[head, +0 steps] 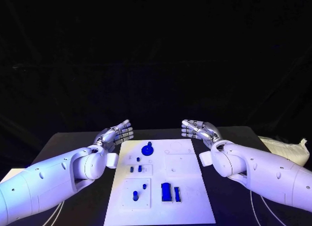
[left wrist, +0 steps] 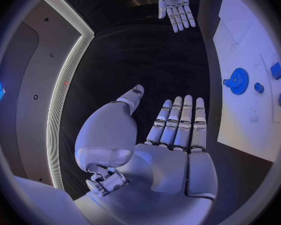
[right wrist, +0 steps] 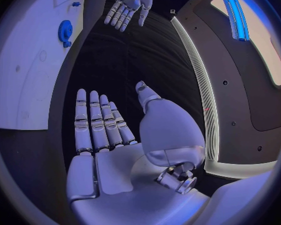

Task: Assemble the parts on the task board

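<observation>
The white task board (head: 180, 188) lies in the middle of the black table. A round blue gear-like part (head: 148, 150) sits near its far left; the same gear (left wrist: 238, 81) (right wrist: 65, 31) shows in both wrist views. Small blue pieces (head: 135, 169) lie mid-left, and two taller blue blocks (head: 170, 192) stand near the front. My left hand (head: 115, 133) hovers beyond the board's far left corner, fingers straight and apart, holding nothing. My right hand (head: 199, 129) hovers beyond the far right corner, likewise empty. Each wrist view shows its own flat palm (left wrist: 178, 135) (right wrist: 103, 130).
A crumpled white cloth or bag (head: 288, 149) lies at the table's right edge. Bare black table (head: 68, 146) flanks the board on both sides, and darkness lies behind the table.
</observation>
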Robot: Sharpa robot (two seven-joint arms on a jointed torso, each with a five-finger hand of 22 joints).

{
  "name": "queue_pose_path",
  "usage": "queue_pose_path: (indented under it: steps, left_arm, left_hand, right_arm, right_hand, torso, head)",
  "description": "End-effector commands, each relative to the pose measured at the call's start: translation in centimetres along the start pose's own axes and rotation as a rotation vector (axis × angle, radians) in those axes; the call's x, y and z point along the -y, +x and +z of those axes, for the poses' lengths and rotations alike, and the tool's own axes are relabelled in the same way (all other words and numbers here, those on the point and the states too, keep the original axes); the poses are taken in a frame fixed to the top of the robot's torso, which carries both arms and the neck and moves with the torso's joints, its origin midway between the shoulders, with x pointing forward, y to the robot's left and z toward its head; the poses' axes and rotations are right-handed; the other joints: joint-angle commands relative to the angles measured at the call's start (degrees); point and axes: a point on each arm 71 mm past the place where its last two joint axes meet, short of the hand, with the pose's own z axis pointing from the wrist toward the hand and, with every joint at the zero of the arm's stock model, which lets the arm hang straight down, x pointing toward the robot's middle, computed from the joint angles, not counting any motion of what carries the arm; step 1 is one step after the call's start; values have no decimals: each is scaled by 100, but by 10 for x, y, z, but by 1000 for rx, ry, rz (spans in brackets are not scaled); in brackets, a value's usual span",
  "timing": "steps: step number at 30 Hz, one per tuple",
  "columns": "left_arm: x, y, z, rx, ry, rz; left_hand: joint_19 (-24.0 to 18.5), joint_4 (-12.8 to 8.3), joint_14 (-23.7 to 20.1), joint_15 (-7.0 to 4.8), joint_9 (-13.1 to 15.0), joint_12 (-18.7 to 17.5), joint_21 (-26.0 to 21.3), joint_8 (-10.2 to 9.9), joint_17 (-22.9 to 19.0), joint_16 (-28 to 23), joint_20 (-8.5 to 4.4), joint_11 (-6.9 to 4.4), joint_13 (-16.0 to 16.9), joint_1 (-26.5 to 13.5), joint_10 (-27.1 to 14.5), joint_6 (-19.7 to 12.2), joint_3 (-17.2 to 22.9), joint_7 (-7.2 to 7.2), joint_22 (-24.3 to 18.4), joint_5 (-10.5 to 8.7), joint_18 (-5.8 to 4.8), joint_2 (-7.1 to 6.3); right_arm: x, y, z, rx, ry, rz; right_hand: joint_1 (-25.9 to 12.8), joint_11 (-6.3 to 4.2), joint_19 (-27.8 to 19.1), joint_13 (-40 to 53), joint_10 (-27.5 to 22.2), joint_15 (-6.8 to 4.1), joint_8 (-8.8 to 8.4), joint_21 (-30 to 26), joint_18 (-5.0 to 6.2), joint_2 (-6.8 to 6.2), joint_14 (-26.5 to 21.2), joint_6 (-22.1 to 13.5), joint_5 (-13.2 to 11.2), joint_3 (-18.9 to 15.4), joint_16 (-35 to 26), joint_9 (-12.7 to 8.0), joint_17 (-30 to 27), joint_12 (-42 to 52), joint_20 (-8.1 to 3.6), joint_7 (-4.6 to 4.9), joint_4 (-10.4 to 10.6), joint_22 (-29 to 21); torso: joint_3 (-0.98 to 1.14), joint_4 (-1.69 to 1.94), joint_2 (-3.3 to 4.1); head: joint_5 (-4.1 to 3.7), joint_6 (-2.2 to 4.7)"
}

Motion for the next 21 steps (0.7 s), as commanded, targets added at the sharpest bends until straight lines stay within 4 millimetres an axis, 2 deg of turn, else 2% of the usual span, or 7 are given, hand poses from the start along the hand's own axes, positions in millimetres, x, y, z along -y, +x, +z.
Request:
queue_pose_path:
  steps: [1, 7, 8, 11, 12, 14, 21]
  left_arm:
    - [4, 6, -4, 48, 40, 38]
    - [13, 22, -21, 121, 106, 102]
    - [15, 25, -24, 133, 118, 113]
    - [19, 32, -33, 164, 149, 141]
    - [20, 34, -35, 172, 158, 149]
    - [23, 37, -40, 187, 174, 163]
    - [27, 44, -49, 216, 206, 189]
  left_hand:
    - [-1044, -35, -1232, -579, -99, -413, -282, -141, -586, -374, -342, -219, -94, -1790, -1364, -1286, -525, -259, -590, -412, -241, 209]
    - [-1522, -35, -1796, -579, -99, -413, -282, -141, -586, -546, -497, -673, -94, -2608, -1987, -1874, -764, -378, -860, -412, -322, 209]
    - [-1589, -35, -1873, -579, -99, -413, -282, -141, -586, -570, -518, -673, -94, -2720, -2073, -1955, -796, -795, -896, -412, -361, 209]
    - [-1778, -35, -2097, -579, -99, -413, -282, -141, -586, -636, -579, -673, -94, -3044, -2321, -2187, -889, -795, -1003, -412, -361, 209]
    - [-1831, -35, -2161, -579, -99, -413, -282, -141, -586, -658, -599, -673, -94, -3139, -2393, -2256, -920, -795, -1035, -412, -361, 209]
    - [-1928, -35, -2274, -579, -99, -413, -282, -141, -586, -691, -629, -673, -94, -3303, -2517, -2374, -968, -795, -1089, -412, -799, 209]
    - [-2249, -35, -2667, -579, -99, -413, -282, -141, -586, -1152, -1050, -673, -94, -3873, -2951, -2781, -1136, -795, -1277, -412, -799, 209]
  right_arm:
    - [-11, 7, -4, 63, -37, 32]
    - [-32, 30, -20, 126, -68, 77]
    - [-35, 33, -23, 134, -70, 81]
    - [-40, 39, -29, 153, -72, 90]
    - [-41, 41, -30, 158, -72, 92]
    - [-43, 43, -33, 165, -71, 95]
    - [-44, 45, -35, 170, -71, 97]
  right_hand:
    - [-1894, -595, -1316, -318, -1416, -290, -107, -310, -258, 71, -1407, -1212, -207, -268, -206, -281, -380, -108, -289, -257, -137, -239]
    - [-2740, -595, -1904, -460, -2048, -290, -107, -448, -376, 71, -2038, -1755, -626, -380, -626, -407, -549, -108, -418, -374, -137, -730]
    - [-2857, -595, -1986, -481, -2135, -290, -107, -464, -376, 71, -2126, -1831, -626, -398, -626, -423, -572, -108, -435, -790, -137, -730]
    - [-3199, -595, -2223, -538, -2389, -290, -107, -521, -414, 71, -2378, -2049, -626, -828, -626, -855, -641, -108, -882, -790, -137, -730]
    - [-3299, -595, -2290, -554, -2469, -290, -107, -539, -837, 71, -2454, -2112, -626, -828, -626, -855, -662, -108, -882, -790, -137, -730]
    - [-3471, -595, -2411, -972, -2599, -290, -107, -940, -837, 71, -2583, -2222, -626, -828, -626, -855, -696, -108, -882, -790, -137, -730]
    - [-4072, -595, -2827, -972, -3043, -290, -107, -940, -837, 71, -3029, -2607, -626, -828, -626, -855, -1160, -108, -882, -790, -137, -730]
  torso:
    - [-45, -95, 5]
    - [-62, -132, 6]
    - [-62, -132, 6]
    - [-62, -132, 6]
    - [-62, -132, 6]
    - [-62, -132, 6]
    - [-62, -132, 6]
  head:
    - [175, 98]
    - [257, 143]
    - [257, 143]
    - [257, 143]
    - [257, 143]
    - [257, 143]
    - [257, 143]
